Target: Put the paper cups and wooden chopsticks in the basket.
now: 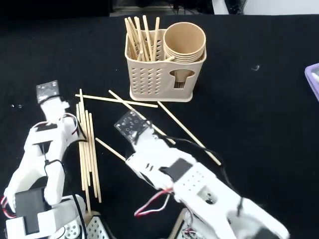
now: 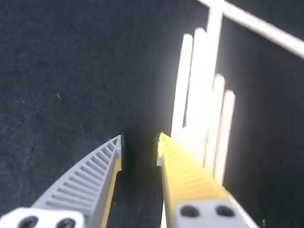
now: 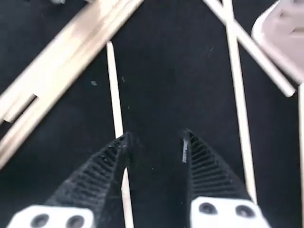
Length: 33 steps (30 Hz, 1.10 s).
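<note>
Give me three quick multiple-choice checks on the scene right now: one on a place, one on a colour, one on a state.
1. Where are the paper cups relative to the basket?
A. Lying beside it.
B. Stacked inside it.
C. Under it.

2. What colour is the basket?
A. Blue.
B. Red.
C. Beige.

3. How do the left arm's jaws stand?
A. Open, nothing between them.
B. Shut on a chopstick.
C. Shut on a cup.

Answers:
1 B: the stack's rim sits within the basket wall, next to the upright chopsticks.
2 C: its perforated wall is beige against the black table.
3 A: the left wrist view shows bare table between them, with the loose chopstick bundle alongside one jaw.
</note>
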Each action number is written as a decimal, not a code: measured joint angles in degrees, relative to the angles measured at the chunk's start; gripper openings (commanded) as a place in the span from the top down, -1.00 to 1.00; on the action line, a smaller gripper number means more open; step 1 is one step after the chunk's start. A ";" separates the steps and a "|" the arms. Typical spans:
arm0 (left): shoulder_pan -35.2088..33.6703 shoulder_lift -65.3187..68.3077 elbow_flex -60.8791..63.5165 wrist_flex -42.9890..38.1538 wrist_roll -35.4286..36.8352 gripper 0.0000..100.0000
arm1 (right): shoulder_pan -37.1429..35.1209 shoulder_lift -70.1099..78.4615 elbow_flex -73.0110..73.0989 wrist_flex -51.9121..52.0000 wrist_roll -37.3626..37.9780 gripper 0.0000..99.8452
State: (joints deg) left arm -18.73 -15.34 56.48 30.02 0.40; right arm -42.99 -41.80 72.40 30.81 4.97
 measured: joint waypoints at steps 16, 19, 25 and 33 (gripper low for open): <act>-2.02 10.64 -16.79 19.78 -2.37 0.53 | 0.00 18.37 -6.59 -5.71 0.00 0.67; -2.02 10.64 -19.08 24.35 -2.37 0.53 | 0.00 18.37 -6.59 -5.71 0.00 0.67; -1.85 10.64 -25.93 35.87 -2.37 0.53 | 0.00 18.37 -6.59 -5.71 0.00 0.67; 4.57 11.43 -26.64 38.86 -7.47 0.53 | 0.00 18.37 -6.59 -5.71 0.00 0.67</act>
State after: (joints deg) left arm -14.15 -3.91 29.85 68.88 -7.08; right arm -42.99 -23.43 65.80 25.10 4.97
